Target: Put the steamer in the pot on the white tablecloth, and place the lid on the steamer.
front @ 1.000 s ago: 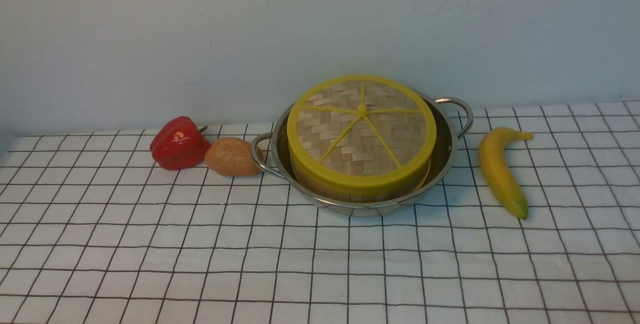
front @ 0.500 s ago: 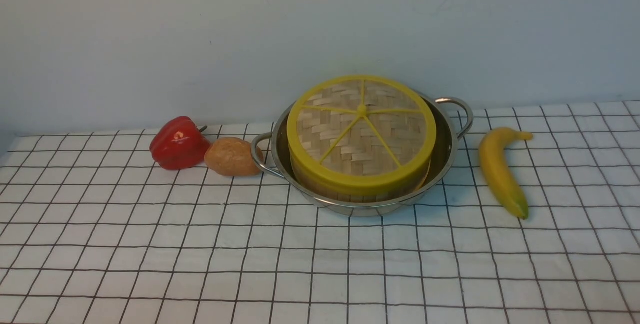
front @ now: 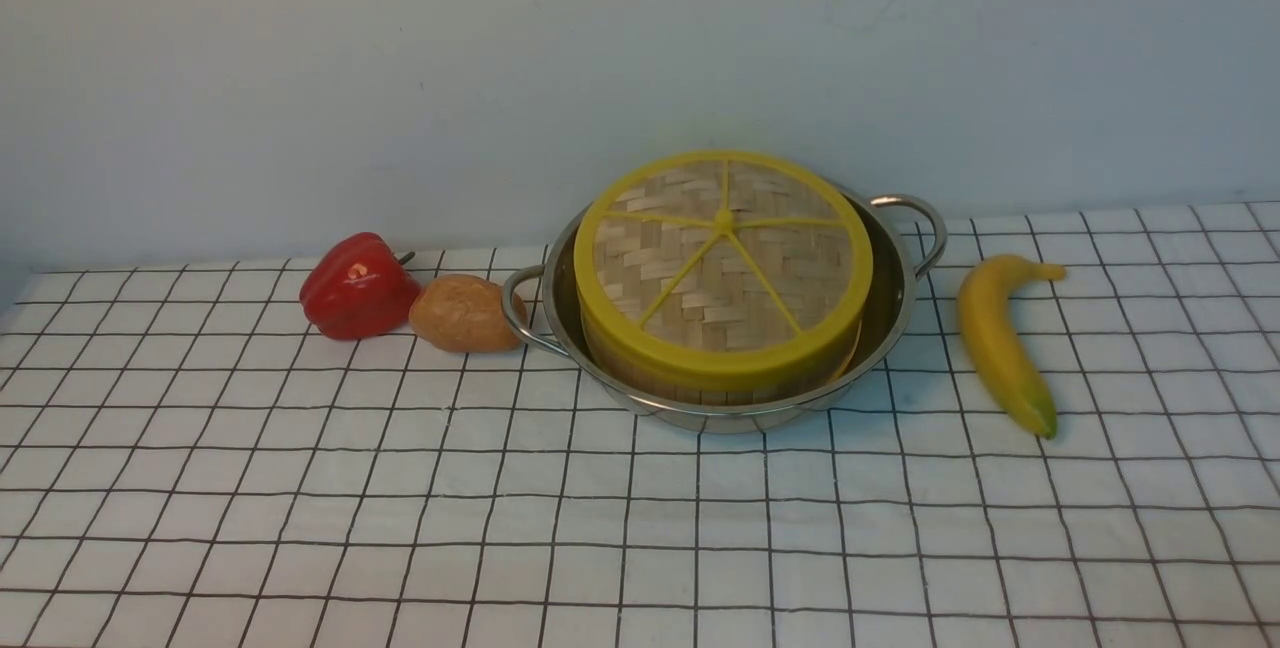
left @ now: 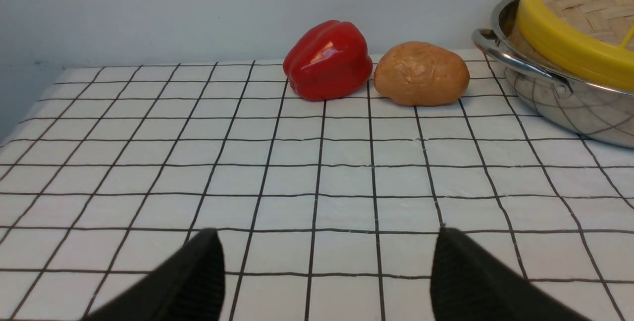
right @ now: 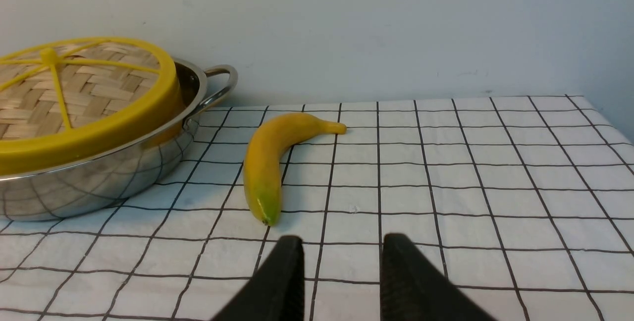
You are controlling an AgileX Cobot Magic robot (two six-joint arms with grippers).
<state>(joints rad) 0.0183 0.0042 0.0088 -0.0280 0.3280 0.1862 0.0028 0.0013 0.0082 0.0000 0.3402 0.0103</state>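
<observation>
no writing, label, brand, number or sign can be read anywhere here. the white tablecloth [front: 640,528] carries only its thin black grid, and the wall behind it is plain.
</observation>
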